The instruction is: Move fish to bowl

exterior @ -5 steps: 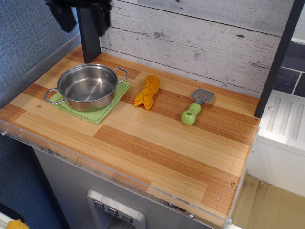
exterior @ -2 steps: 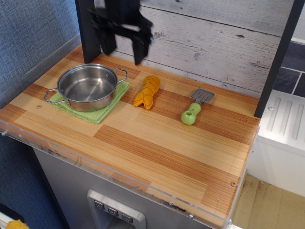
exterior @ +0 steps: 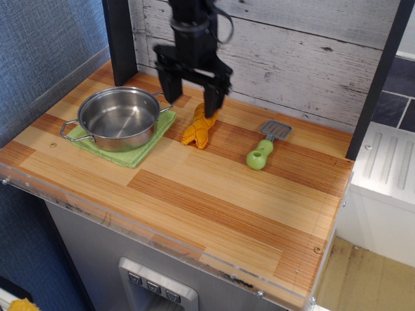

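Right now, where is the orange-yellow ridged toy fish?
The orange-yellow ridged toy fish lies on the wooden counter between the shiny steel pot and the green-handled spatula, just below the open black gripper.

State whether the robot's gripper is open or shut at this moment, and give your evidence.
Open. The gripper has its two dark fingers spread apart with bare counter visible between them, above the top end of the fish, holding nothing.
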